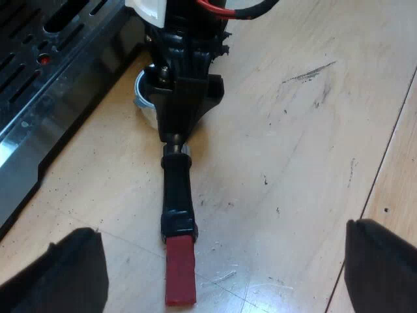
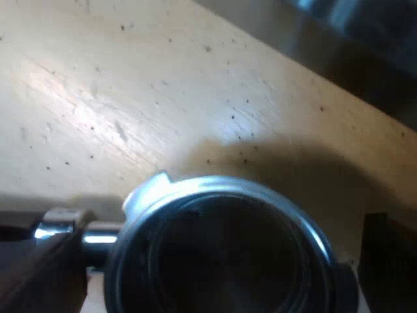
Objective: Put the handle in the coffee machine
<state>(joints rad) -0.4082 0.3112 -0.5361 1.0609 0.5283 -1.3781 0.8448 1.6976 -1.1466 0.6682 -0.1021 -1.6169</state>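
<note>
The left gripper (image 1: pixel 220 229) hangs spread wide over the pale wooden table (image 1: pixel 300 130), holding nothing. Just beyond it lies the metal holder with a dark handle ending in red (image 1: pixel 177 189), flat on the table, red end (image 1: pixel 180 270) nearest. The right gripper (image 1: pixel 186 85) stands at the holder's basket end, beside the steel-fronted espresso machine (image 1: pixel 52 85). The right wrist view adds the round basket rim from above, its inside dark. Whether that gripper clamps it cannot be told.
</note>
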